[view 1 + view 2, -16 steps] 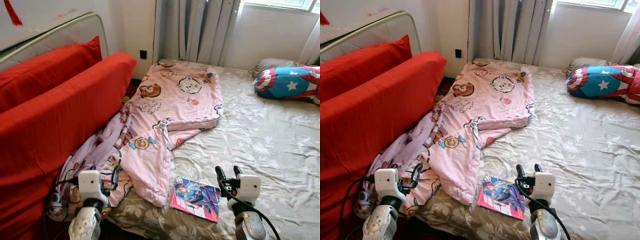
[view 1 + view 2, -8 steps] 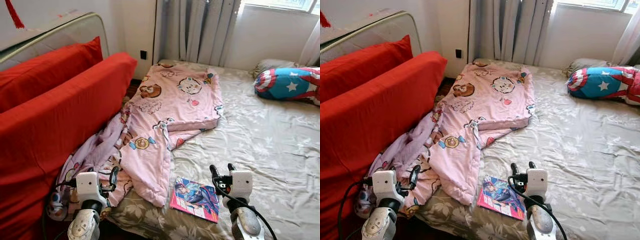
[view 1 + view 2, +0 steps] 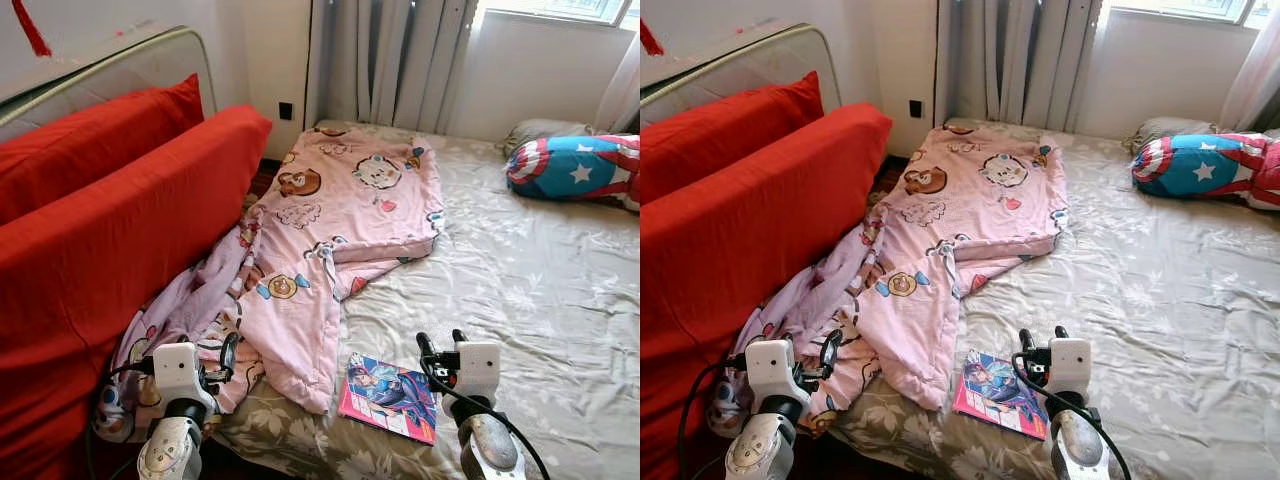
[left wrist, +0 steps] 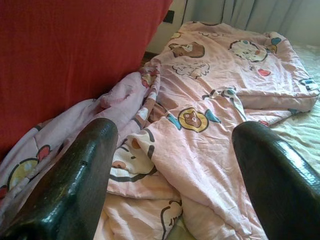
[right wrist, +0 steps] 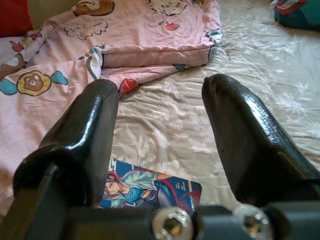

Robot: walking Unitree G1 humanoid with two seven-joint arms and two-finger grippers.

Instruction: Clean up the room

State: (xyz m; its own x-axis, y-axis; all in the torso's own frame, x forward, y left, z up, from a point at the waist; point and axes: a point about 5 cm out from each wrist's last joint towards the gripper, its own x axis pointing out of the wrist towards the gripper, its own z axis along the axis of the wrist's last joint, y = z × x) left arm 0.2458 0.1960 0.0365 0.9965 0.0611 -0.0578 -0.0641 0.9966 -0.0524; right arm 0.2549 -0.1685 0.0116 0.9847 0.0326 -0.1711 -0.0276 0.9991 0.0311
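No writing could be read anywhere; the magazine (image 3: 390, 397) showed only a glossy cover with a drawn figure in blue and red on a pink border, its lettering too small to make out. It lay flat on the sheet (image 3: 540, 290) near the bed's front edge, just beside the hanging corner of the quilt (image 3: 340, 215).

The quilt was soft, pale pink cotton printed with cartoon bears, candies and hearts. Its far part lay folded flat and roughly rectangular; the near part was rumpled and spilled off the bed's left side against the cushions (image 3: 110, 215), which were two long red fabric slabs leaning upright. The sheet was beige with a faint leaf pattern and many creases. A round-ended pillow (image 3: 575, 165) in blue, red and white with a white star sat at the far right, touching a beige pillow behind it. Grey pleated curtains (image 3: 390, 60) hung at the back wall.

The right gripper (image 3: 438, 342) hovered over the sheet just right of the magazine, its black fingers spread apart and empty. The left gripper (image 3: 229, 352) hung over the rumpled quilt edge, fingers likewise apart, holding nothing.
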